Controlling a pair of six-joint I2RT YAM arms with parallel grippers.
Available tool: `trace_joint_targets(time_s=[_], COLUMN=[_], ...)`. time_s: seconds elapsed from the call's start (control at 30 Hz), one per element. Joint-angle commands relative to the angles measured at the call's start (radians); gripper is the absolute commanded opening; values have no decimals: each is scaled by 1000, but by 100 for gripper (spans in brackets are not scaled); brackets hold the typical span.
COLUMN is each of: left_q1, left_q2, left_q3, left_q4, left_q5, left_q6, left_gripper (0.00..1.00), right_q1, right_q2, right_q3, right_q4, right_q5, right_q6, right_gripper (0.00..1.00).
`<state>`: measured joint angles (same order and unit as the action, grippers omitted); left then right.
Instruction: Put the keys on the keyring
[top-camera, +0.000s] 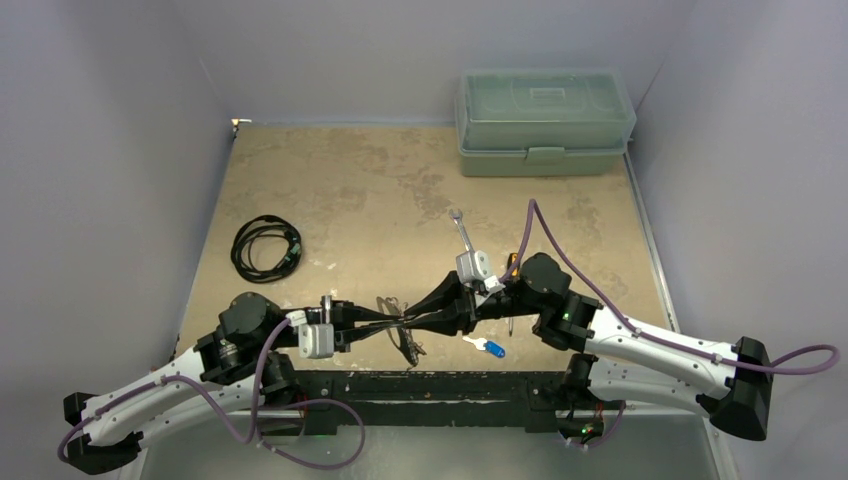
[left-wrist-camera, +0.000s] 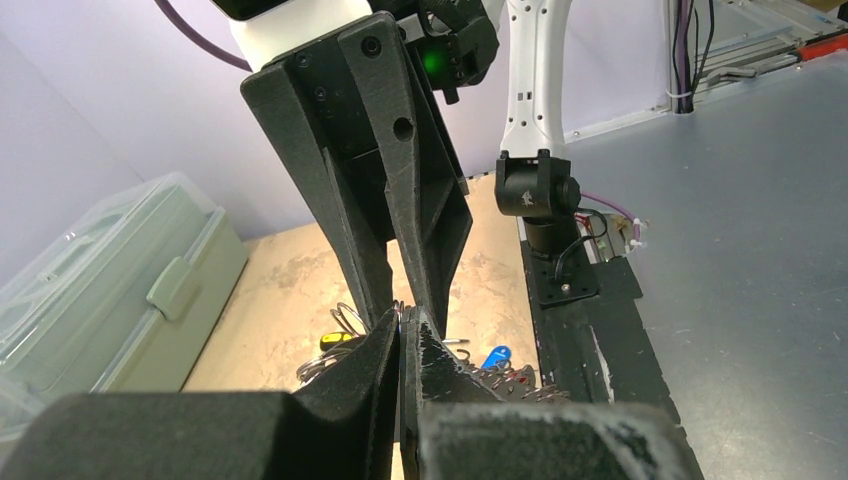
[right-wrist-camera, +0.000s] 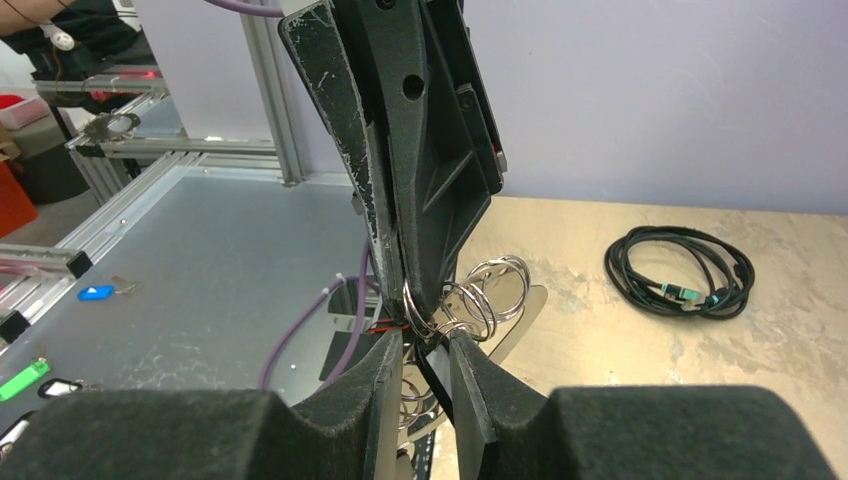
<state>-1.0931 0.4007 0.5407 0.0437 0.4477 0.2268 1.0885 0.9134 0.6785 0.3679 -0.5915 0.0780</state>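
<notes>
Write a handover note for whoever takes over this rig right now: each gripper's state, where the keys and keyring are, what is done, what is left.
Left gripper: shut on the keyring, pinching one of its wire rings.
Right gripper: tip to tip with the left, jaws slightly apart around something dark; grip unclear.
Blue key: loose on the table, near the right arm.
Done: keyring gripped.
Left: thread the blue key on; other keys cannot be made out.

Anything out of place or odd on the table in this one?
One loose item among others: a blue-headed key lies by itself near the front edge of the table, apart from the keyring. Nothing looks spilled or damaged.
</notes>
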Motion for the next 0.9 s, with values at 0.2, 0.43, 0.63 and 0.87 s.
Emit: trace_joint_targets(time_s=[0.2,0.43,0.63,0.87], left_q1=[7,10,11,12], left_q2=[-5,-7,-5,-4], left_q3=[-7,-8,-11,-12], left_q4=[65,69,71,79], left_q5=[-11,-15,-10,6], left_q6=[-14,-18,-24,-30], left_gripper=[0,0,0,0], right_q1=[7,7,7,8], right_q2=[-13,-8,9,13], right_q3=[23,29,31,31], right_q4=[59,75,83,83], right_q5=[-33,-45,-48,-52], right_q6=[6,11,11,-6], right_gripper=[27,26,18,0])
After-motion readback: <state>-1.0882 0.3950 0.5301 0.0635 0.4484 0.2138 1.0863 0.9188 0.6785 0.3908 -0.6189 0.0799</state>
